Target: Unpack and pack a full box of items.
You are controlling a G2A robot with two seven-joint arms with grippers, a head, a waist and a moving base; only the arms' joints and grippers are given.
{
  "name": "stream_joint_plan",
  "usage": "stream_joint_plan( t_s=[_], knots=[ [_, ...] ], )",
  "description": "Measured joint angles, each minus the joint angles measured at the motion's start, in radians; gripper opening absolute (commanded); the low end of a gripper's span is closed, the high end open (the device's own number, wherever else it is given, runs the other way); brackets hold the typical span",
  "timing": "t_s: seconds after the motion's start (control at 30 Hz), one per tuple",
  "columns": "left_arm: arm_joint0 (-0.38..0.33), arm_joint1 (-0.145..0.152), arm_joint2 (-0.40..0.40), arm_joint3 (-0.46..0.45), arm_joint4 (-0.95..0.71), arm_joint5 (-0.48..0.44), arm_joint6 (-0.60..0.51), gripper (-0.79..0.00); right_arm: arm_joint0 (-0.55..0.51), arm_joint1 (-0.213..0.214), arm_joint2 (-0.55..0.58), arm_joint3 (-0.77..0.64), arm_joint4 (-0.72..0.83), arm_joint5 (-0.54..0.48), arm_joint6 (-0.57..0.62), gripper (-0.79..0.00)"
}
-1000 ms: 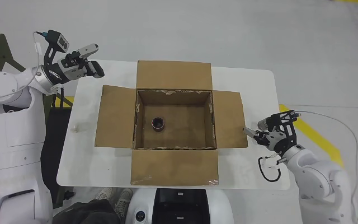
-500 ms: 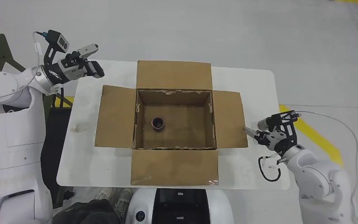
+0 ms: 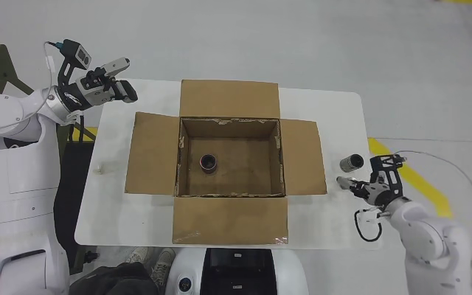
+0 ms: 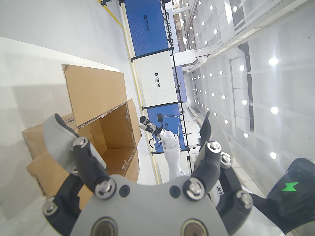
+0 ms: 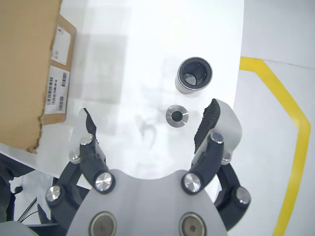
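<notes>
Two pieces out, one to go: black-and-silver metal cylinder (image 5: 194, 76) and small silver metal ring (image 5: 177, 116) lie on white worktop (image 3: 332, 110) beside open brown cardboard box (image 3: 228, 98); dark reddish cylindrical piece (image 3: 209, 162) sits inside. Unpacking looks nearly done, repacking ahead. Right gripper (image 5: 149, 110) low over ring, fingers wide, empty. Left gripper (image 3: 125, 80) raised at worktop's far corner, fingers wide.

Bright, even light falls from rows of round ceiling lamps (image 4: 273, 61). The glossy white desk (image 5: 147, 25) carries soft grey shadows beside the brown cardboard box (image 3: 228, 97), whose inside is dimmer. Straight lines bow toward the wrist views' edges.
</notes>
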State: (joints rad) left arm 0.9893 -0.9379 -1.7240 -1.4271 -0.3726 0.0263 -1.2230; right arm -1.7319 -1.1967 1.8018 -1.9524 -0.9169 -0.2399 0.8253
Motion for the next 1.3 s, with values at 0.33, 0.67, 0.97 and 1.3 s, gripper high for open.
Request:
stream_joint_plan(
  t_s=[0.33, 0.67, 0.97, 1.3],
  knots=[
    [0.0, 0.0, 0.0, 0.0, 0.0, 0.0, 0.0, 0.0, 0.065, 0.011, -0.016, 0.134, 0.024, -0.008, 0.042, 0.0],
    [0.0, 0.0, 0.0, 0.0, 0.0, 0.0, 0.0, 0.0, 0.121, 0.021, -0.036, 0.231, 0.027, -0.007, 0.056, 0.0],
    [0.0, 0.0, 0.0, 0.0, 0.0, 0.0, 0.0, 0.0, 0.158, 0.026, -0.074, 0.282, 0.008, 0.019, 0.055, 0.0],
    [0.0, 0.0, 0.0, 0.0, 0.0, 0.0, 0.0, 0.0, 0.187, 0.033, -0.098, 0.323, 0.004, 0.036, 0.056, -0.157]
  ],
)
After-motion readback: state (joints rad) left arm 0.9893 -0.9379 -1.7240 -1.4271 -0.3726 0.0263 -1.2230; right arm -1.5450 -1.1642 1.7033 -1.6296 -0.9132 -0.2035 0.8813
